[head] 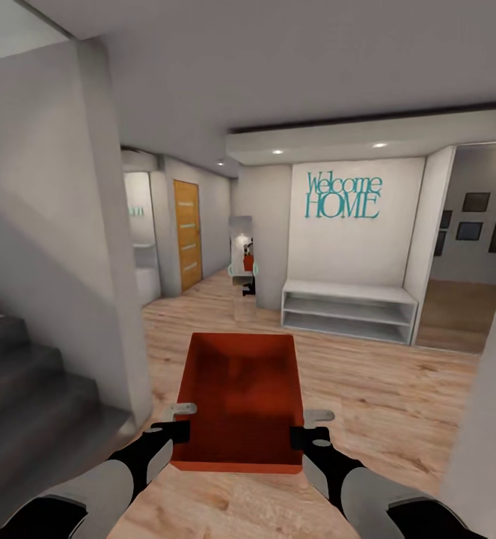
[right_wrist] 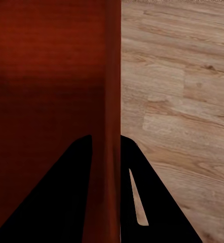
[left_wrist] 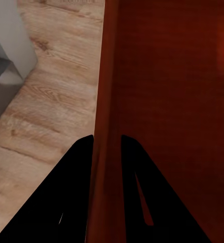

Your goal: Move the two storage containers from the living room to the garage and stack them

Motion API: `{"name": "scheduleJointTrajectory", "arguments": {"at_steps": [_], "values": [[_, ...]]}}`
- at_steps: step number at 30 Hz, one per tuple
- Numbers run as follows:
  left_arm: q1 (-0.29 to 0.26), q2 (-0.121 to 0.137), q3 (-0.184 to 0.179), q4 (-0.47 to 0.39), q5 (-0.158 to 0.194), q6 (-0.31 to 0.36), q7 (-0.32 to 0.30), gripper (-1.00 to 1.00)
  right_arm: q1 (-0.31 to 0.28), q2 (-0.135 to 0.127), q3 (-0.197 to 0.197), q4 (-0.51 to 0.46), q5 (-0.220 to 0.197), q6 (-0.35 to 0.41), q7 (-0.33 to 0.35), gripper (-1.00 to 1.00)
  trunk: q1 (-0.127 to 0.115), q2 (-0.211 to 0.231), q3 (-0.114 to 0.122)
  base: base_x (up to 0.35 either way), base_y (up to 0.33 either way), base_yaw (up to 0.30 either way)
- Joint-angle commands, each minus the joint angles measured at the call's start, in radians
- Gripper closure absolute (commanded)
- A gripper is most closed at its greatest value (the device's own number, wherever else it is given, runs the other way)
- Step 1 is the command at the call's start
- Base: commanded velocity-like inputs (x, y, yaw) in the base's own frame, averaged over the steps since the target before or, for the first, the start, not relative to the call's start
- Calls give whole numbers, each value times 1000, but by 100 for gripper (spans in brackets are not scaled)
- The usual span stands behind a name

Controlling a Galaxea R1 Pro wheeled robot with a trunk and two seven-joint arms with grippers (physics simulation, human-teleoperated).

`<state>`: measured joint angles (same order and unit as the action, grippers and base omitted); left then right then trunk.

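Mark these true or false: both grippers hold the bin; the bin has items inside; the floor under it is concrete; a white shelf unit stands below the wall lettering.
1. Both grippers hold the bin: true. The left gripper and right gripper each pinch a side wall of the storage container.
2. The bin has items inside: false; it looks empty.
3. Concrete floor: false; it is light wood-plank floor.
4. True: the white shelf unit stands below the Welcome HOME lettering.

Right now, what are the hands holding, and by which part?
One orange-red open plastic storage container: left hand clamps its left side wall, right hand its right wall.
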<state>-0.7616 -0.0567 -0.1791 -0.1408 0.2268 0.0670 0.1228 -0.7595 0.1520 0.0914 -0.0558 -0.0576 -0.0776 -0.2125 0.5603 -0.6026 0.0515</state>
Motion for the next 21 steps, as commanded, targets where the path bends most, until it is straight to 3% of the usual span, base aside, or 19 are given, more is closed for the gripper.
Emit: {"name": "scheduleJointTrajectory", "arguments": {"at_steps": [1, 21], "values": [[-1, 0, 35, -5, -15, -7, 14, 100, 0, 0, 4, 5, -21, -5, -12, 100, 1, 0, 0, 323, 0, 0], [-1, 0, 35, -5, -15, -7, 14, 100, 0, 0, 4, 5, -21, -5, -12, 100, 1, 0, 0, 323, 0, 0]]}}
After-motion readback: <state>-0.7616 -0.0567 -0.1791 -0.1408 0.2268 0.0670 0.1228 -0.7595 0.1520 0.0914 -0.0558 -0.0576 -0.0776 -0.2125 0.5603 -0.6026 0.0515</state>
